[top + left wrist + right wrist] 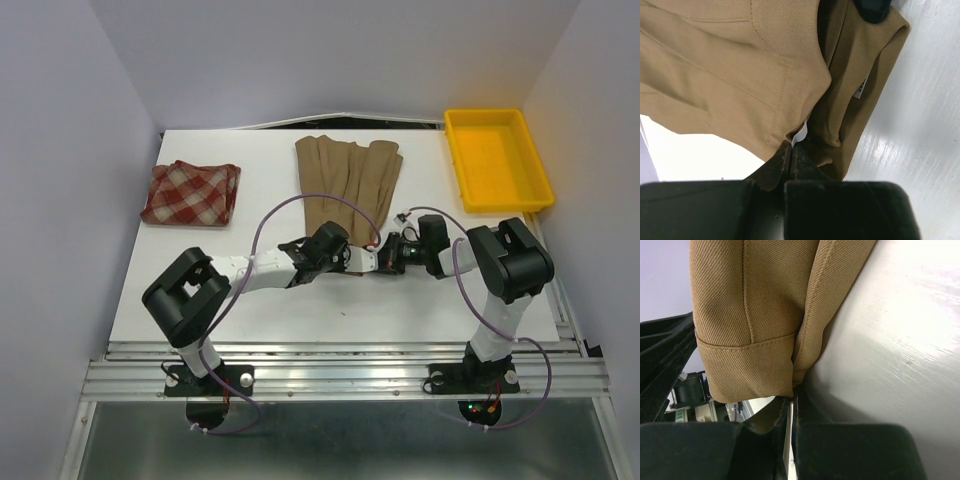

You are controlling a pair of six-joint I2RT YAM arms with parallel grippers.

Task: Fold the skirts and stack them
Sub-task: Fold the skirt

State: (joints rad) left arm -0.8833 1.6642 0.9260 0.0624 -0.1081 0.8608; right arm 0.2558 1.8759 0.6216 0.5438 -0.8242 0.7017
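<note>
The tan-brown skirt lies folded into a long strip at the back middle of the table, with its near end lifted off the surface. My left gripper is shut on that near end; in the left wrist view the fingers pinch the tan fabric beside a white label. My right gripper is shut on the same end from the right; in the right wrist view the hemmed fabric hangs from its closed fingers. The red-and-cream plaid skirt lies folded at the back left.
A yellow plastic tray stands at the back right corner. The white table ends at a metal rail in front. Purple cables loop over both arms. Walls close in on both sides.
</note>
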